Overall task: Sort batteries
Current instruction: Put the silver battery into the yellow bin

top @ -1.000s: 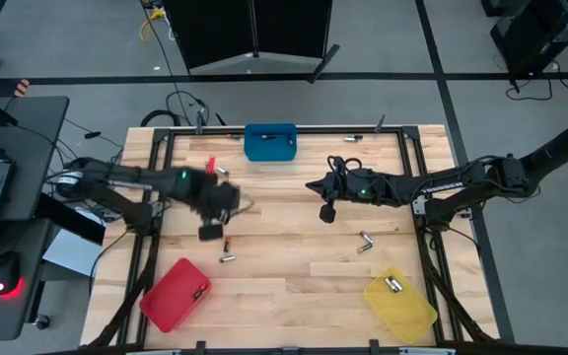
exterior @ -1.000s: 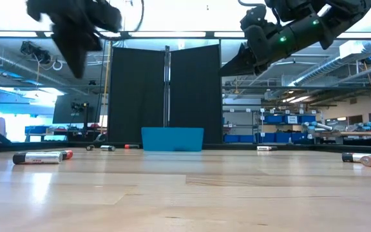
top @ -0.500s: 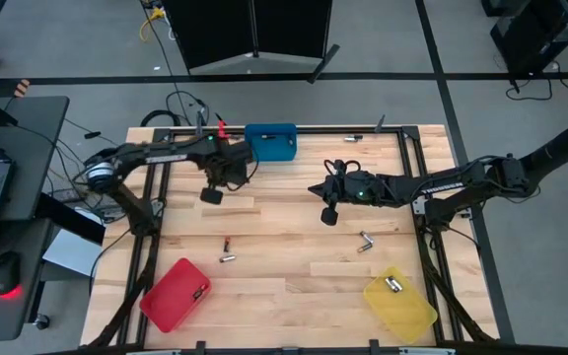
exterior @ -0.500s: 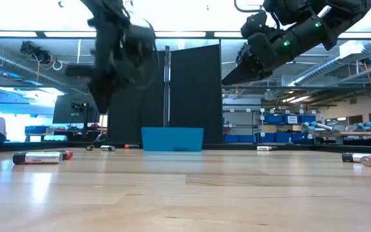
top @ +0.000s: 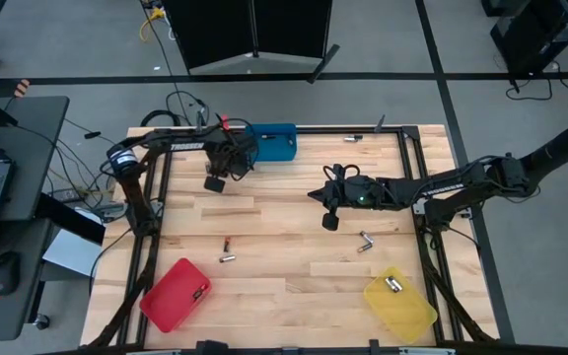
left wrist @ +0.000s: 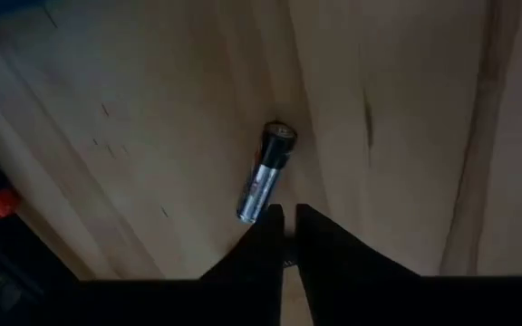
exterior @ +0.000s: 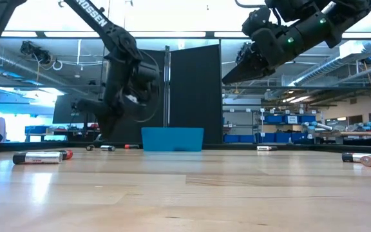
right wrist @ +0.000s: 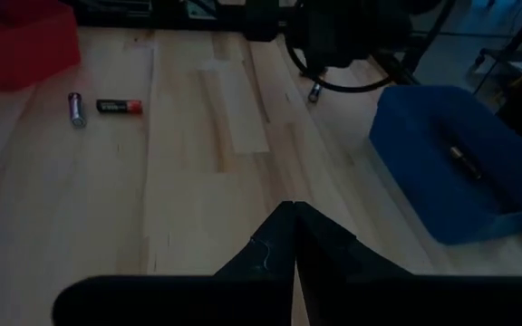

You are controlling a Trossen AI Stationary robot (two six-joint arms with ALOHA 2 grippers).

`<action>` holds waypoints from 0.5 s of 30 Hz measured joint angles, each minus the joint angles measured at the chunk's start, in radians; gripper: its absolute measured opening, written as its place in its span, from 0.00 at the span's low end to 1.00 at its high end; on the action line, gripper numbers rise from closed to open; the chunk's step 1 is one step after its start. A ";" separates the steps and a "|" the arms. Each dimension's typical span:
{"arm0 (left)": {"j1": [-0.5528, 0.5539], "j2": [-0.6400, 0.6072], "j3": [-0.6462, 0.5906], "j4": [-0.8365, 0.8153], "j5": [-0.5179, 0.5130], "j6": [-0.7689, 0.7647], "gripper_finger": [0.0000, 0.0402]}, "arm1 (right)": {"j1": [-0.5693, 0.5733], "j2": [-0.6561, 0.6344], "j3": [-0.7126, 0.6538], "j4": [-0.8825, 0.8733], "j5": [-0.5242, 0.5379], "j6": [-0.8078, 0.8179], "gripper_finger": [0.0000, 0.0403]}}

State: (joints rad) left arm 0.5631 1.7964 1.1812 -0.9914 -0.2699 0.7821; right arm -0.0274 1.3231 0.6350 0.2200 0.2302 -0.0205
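Hanging over the far-left part of the desk (top: 294, 247), the left gripper (top: 214, 182) sits just left of the blue bin (top: 270, 142), raised above the wood. Its wrist view shows its fingers (left wrist: 265, 237) drawn nearly together with only a thin slit between them and nothing in it; a silvery battery (left wrist: 265, 173) lies flat on the planks right past the fingertips, apart from them.

Nearer the front-left corner, the red bin (top: 177, 294) holds one small battery (top: 198, 292). Just beyond it on the bare wood lie two loose cells close together: a dark one with a red end (top: 227, 244) and a silvery one (top: 228, 259). In the low view these same two show at the left as a silver cylinder (exterior: 37, 157) with a red-tipped one (exterior: 63, 154) behind it.

The blue bin stands at the middle of the far edge, and the right wrist view shows a slim dark battery (right wrist: 465, 161) lying inside it.

Right of centre, the right gripper (top: 329, 221) hovers above the desk, clear of everything. Its fingers (right wrist: 284, 237) are pressed together and hold nothing. Close to it, towards the front right, a pair of silvery batteries (top: 365, 240) lies in a bent shape on the wood. At the front right, the yellow bin (top: 399, 304) contains one silvery battery (top: 394, 285).
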 joint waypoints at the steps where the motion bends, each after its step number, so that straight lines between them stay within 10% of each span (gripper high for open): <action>1: 0.001 0.003 0.000 0.003 -0.001 0.000 0.13 | 0.000 0.000 0.000 0.000 0.000 0.001 0.05; 15: 0.034 0.007 -0.045 0.109 -0.028 0.030 0.36 | 0.002 0.000 0.000 -0.029 0.000 0.021 0.05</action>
State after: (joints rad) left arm 0.5968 1.8038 1.1366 -0.8821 -0.2977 0.8119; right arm -0.0251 1.3231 0.6346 0.1909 0.2299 0.0002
